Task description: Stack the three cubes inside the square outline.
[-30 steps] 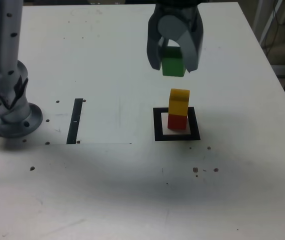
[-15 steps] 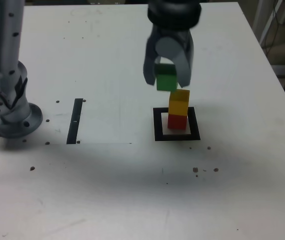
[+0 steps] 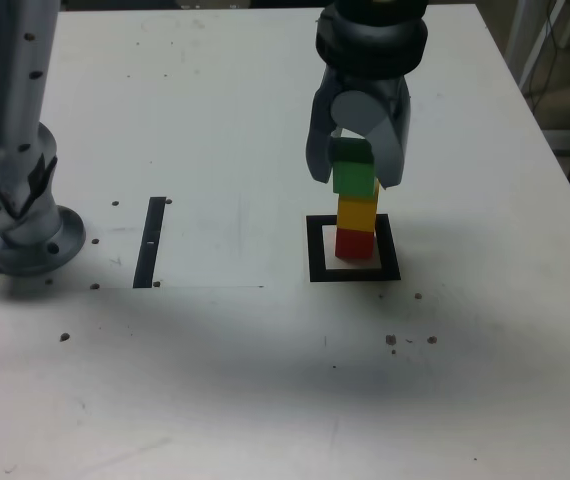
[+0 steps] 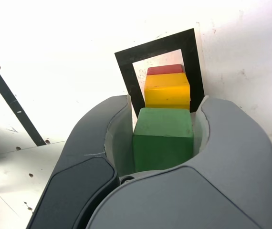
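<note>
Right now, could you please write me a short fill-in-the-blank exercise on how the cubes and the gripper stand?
1. The gripper is shut on the ____ cube.
2. The yellow cube rests directly on the ____ cube.
3. The red cube stands inside the ____.
4. Towards the exterior view's left lies a thin black ____.

Missing words: green; red; square outline; strip
</note>
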You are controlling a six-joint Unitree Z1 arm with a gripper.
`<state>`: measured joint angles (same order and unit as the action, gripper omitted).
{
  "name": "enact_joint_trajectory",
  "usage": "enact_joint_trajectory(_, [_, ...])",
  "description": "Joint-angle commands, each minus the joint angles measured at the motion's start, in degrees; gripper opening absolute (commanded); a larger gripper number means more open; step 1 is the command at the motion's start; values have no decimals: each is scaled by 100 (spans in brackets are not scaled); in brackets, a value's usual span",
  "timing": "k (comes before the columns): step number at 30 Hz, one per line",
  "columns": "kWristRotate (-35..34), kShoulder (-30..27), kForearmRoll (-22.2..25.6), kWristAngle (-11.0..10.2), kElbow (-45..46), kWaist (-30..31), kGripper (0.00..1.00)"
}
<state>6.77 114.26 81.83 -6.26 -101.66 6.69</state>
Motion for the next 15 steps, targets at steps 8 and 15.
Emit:
enact_joint_trajectory(8, [78,189,-30,9,5,-119,33])
enact_joint_trajectory(15, [111,205,-71,-20,2,-138,46])
